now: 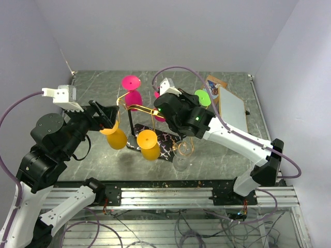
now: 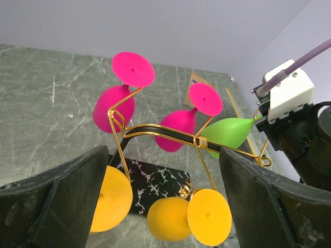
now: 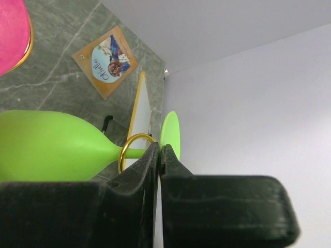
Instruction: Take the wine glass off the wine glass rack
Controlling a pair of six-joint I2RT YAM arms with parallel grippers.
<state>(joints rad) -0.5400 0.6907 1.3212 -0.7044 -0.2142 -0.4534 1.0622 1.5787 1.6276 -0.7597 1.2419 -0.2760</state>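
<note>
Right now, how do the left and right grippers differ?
The left gripper is open wide; the right gripper has its fingers closed almost together. The left gripper faces the wine glass rack and holds nothing; the right gripper's tips sit at the foot of the green glass, though a pinch on it cannot be confirmed. Both are black two-finger grippers at the rack.
</note>
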